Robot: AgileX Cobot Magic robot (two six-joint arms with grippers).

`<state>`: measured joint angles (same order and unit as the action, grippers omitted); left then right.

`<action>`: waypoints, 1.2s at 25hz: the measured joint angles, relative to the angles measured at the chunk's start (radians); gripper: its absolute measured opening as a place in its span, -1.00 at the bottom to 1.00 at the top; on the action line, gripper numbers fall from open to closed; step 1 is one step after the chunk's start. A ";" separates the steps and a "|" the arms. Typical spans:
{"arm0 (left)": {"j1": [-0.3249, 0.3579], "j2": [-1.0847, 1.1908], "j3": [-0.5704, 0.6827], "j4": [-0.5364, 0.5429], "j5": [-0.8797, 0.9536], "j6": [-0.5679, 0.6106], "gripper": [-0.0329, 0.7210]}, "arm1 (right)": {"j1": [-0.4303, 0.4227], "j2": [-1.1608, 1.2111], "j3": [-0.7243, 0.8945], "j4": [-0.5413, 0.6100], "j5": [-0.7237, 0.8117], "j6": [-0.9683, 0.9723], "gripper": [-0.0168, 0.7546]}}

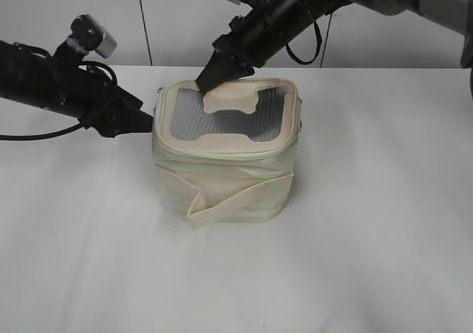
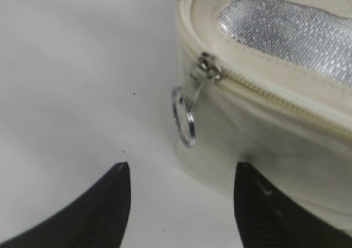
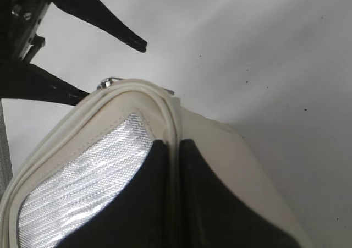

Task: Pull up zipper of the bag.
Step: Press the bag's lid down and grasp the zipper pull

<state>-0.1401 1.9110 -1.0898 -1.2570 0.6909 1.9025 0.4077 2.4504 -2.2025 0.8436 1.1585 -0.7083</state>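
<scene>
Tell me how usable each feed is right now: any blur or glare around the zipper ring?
Left wrist view: ring and zipper are fairly sharp, left tool tips soft. Right wrist view: bright glare on the bag window, right tool dark and featureless. Exterior view: even light, soft shadows, ring too small to make out.

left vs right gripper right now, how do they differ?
Left gripper is open, fingers apart, hanging just short of the zipper's ring pull at the bag's side. Right gripper is shut, fingertips pinching the bag's top rim. Both have black fingers.
</scene>
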 joint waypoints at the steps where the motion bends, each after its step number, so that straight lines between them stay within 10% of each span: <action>1: -0.006 0.001 0.000 -0.021 -0.017 0.013 0.32 | 0.000 0.000 0.000 0.000 0.001 0.000 -0.85; 30: -0.081 0.062 -0.018 -0.297 -0.176 0.230 0.14 | -0.003 0.000 -0.001 -0.004 0.007 -0.008 -0.85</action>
<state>-0.2210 1.9733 -1.1075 -1.5535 0.5151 2.1327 0.4047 2.4504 -2.2036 0.8395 1.1651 -0.7159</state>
